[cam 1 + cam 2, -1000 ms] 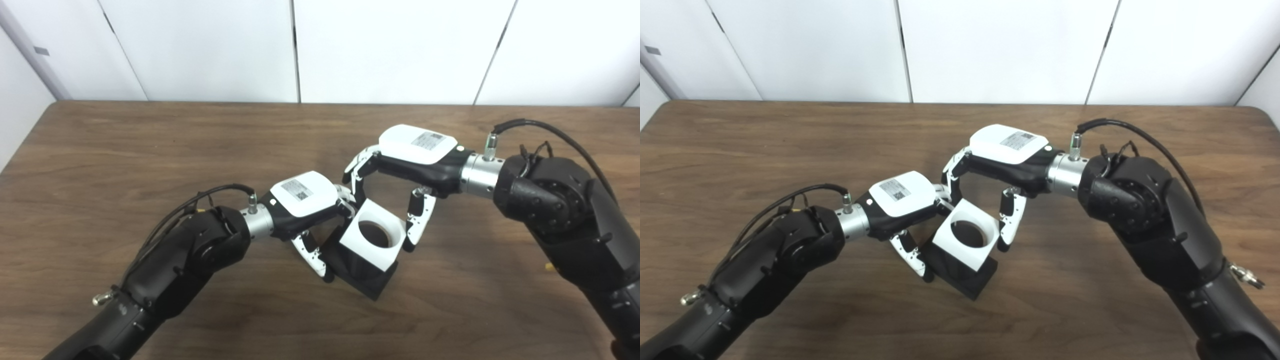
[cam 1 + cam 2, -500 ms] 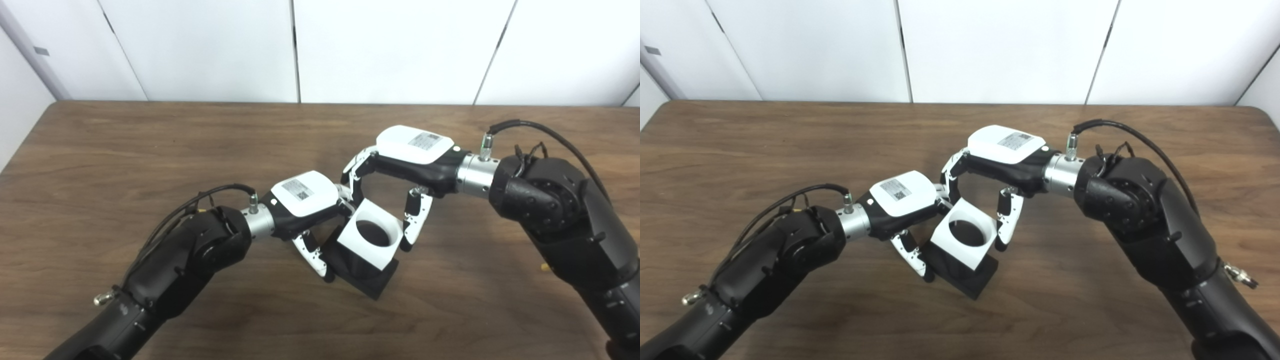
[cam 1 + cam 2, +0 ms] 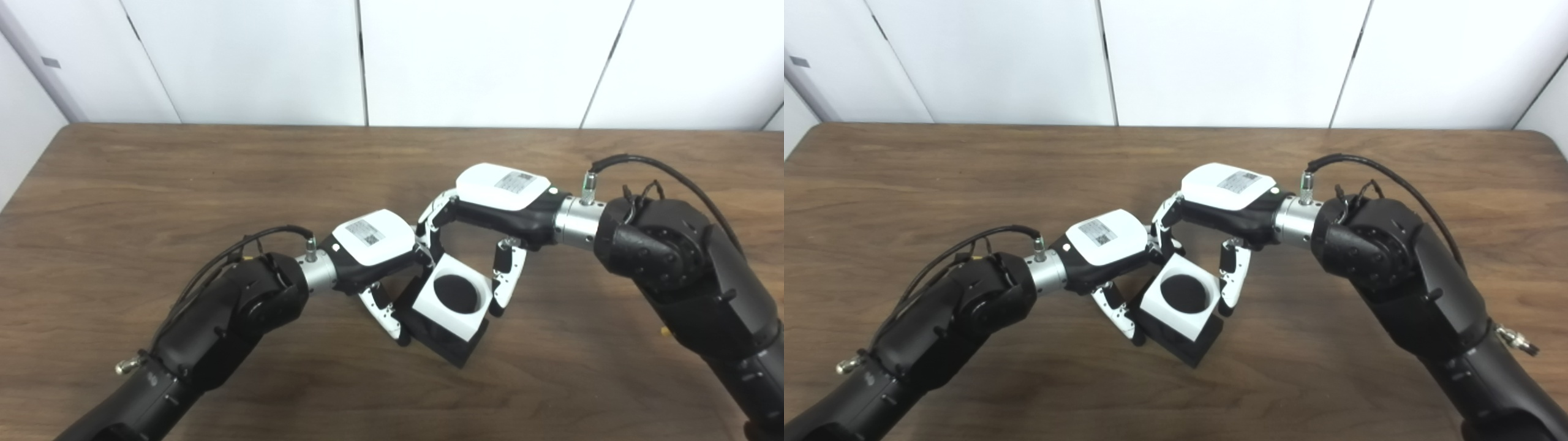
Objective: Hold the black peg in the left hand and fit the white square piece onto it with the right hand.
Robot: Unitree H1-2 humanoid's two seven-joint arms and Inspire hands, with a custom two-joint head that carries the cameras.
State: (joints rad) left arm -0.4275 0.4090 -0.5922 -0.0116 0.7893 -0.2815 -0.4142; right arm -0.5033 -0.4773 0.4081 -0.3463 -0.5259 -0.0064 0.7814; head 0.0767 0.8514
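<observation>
1. Left hand [image 3: 372, 240] clamps the black peg [image 3: 449, 344] base, resting on the table [image 3: 184, 184].
2. Right hand [image 3: 499, 196] grips the white square piece [image 3: 442, 310] from above, at the top of the peg.

Black peg [image 3: 450, 346] on wooden table [image 3: 184, 184]

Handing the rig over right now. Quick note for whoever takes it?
Left hand: shut on the black peg, whose base rests on the table.
Right hand: shut on the white square piece.
Done: white piece is at the top of the peg, black filling its round hole.
Left: push it down the peg onto the base, then release both hands.
</observation>
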